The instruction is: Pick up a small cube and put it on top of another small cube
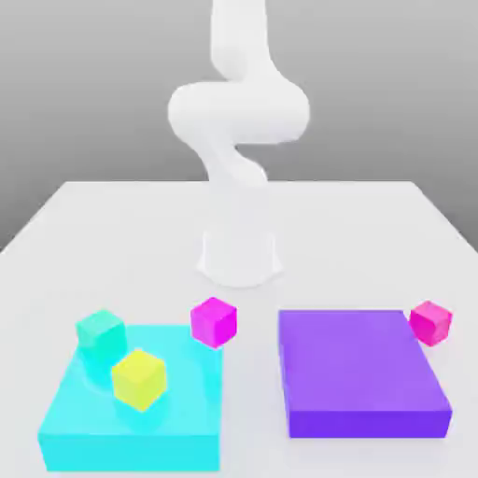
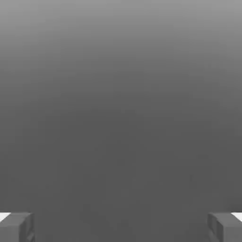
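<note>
Four small cubes lie on the worktop [image 1: 140,215], all well below my tool [image 2: 121,227], which hangs released and empty. I should descend squarely over the hot-pink cube [image 1: 430,322] beside the purple slab [image 1: 359,373], not the magenta cube [image 1: 214,321], then carry it to the yellow cube [image 1: 138,378] on the cyan slab [image 1: 131,434].

Pincer [image 2: 121,228] wide apart, arm [image 1: 238,131] upright

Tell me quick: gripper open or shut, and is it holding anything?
Gripper: open, fingers spread wide, nothing between them.
</note>
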Robot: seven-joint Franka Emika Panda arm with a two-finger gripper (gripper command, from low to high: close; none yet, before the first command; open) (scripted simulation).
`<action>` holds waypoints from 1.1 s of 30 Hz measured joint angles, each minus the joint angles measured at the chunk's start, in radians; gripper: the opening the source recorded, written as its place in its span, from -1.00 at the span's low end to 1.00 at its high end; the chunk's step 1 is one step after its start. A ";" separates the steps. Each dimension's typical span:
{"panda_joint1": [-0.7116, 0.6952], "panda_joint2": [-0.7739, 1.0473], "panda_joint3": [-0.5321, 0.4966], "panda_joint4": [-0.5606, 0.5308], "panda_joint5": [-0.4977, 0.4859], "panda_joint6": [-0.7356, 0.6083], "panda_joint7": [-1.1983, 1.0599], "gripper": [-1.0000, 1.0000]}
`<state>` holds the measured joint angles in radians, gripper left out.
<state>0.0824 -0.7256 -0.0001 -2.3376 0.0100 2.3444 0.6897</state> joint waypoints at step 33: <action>0.786 1.020 0.089 -0.366 -0.183 0.650 -0.985 0.00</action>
<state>0.8688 0.2939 0.0888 -2.7035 -0.1726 2.9946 -0.2953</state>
